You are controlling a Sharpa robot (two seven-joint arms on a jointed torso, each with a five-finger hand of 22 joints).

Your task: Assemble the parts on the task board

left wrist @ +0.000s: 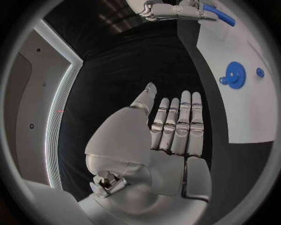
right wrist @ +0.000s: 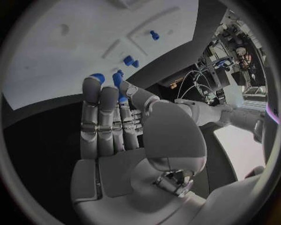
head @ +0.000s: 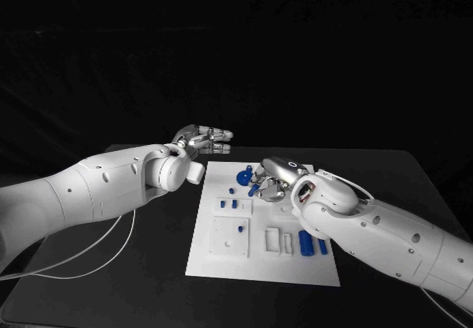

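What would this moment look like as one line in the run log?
left robot hand: open, off board | right robot hand: holding blue part over task board | blue gear: on board

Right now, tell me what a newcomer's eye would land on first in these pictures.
First the white task board in the middle of the black table, dotted with small blue parts, among them a blue gear near its far end. Next the right hand over the board's far half, pinching a blue peg. The left hand hovers off the board's far left corner, holding nothing.
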